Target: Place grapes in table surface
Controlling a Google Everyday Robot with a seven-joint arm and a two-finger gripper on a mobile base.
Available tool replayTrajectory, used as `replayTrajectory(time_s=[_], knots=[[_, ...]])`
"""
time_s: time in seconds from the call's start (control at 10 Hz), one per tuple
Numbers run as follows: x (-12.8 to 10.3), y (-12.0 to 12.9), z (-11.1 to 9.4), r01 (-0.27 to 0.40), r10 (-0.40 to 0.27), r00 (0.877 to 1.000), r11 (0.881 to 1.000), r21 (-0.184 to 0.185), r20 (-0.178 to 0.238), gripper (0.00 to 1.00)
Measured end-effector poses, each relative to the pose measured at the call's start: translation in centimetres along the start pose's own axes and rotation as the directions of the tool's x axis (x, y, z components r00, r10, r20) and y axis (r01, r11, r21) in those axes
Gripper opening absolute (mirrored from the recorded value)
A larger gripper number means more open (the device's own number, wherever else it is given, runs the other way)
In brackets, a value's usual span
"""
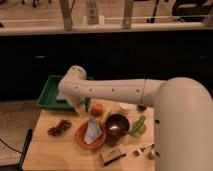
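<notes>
The green tray (49,96) sits beyond the orange plate (82,141), at the far left edge of the bench (52,156). It holds one bluish item, mostly hidden behind the arm. The orange plate carries one pale, crumpled cloth-like piece (93,131) standing on it. Just right of the plate is one dark bowl (116,129); what is in it cannot be made out.

One bunch of grapes (59,127) lies directly on the bare wood of the bench, just left of the plate and apart from it. One round orange fruit (96,108) rests just beyond the plate. One green elongated thing (137,126) lies right of the plate, past the bowl. One brown block (112,156) lies nearer than the plate, to its right.

The pincer (81,110) hangs at the end of the white arm just beyond the plate's far left rim, beside the orange fruit. Its jaws are spread wide and it has hold of nothing.
</notes>
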Motion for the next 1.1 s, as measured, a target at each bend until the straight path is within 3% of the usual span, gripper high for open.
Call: replayTrajectory(time_s=[1.1], knots=[[-3.2,-1.3,3.6,0.116,-0.112,0.99,0.992,-0.046,0.087,0.8]])
